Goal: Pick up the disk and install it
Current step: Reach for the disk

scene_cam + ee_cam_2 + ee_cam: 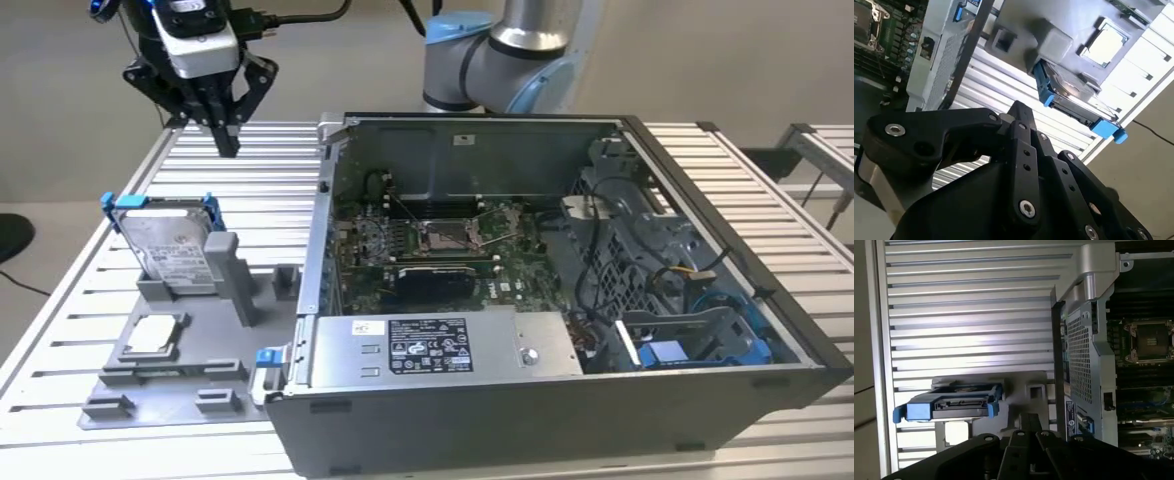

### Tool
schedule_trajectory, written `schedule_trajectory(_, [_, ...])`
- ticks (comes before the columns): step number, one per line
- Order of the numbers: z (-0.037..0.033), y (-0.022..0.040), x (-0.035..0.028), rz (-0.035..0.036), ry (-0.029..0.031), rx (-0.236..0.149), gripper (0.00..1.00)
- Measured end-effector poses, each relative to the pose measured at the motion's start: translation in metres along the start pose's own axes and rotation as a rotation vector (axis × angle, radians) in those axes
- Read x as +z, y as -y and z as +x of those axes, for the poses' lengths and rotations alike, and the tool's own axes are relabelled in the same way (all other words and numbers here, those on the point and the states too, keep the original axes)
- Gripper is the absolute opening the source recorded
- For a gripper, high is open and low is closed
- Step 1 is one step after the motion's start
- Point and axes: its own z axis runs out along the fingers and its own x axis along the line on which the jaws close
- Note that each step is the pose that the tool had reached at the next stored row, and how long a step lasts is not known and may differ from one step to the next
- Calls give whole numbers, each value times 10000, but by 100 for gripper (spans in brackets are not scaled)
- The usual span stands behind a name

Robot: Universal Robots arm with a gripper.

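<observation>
In the exterior view, closest to us at 7 o'clock, a flat grey plastic holder tray [160, 388] lies on the ribbed silver metal table [747, 175]. A small square silver chip [154, 333] sits in a pocket of that tray. At 6 o'clock is the big dark grey metal computer case [534, 405], lying on its side with its top open. Just inside its near wall is a large grey power box with a white label [441, 345].

A bit further back, at 9 o'clock, is the disk [174, 245], a flat silver-grey hard drive with a white label and a blue plastic frame. It stands on its edge in a slot of the tray, leaning a little. It is beside the case, not in it, and nothing touches it. In the middle of the case lies the green circuit board [441, 240] with a square metal socket.

Further back, at 11 o'clock, the black gripper [227, 140] hangs in the air over the table, behind the disk and well apart from it. Its fingers point down, pressed together at the tips, and they hold nothing. Farthest off, at 12 o'clock, stands the silver and light blue robot arm [514, 50].

In the second wrist view the gripper [1018, 109] is closed to a point, and the disk [1074, 95] sits in its tray past the tips. In the first wrist view the gripper [1026, 430] and the disk [959, 402] are apart too
</observation>
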Motion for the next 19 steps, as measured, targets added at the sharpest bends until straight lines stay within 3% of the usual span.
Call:
schedule_trajectory(10, [388,26,5,0,-13,-17,0])
schedule_trajectory(19, [613,42,27,-2,-24,-179,0])
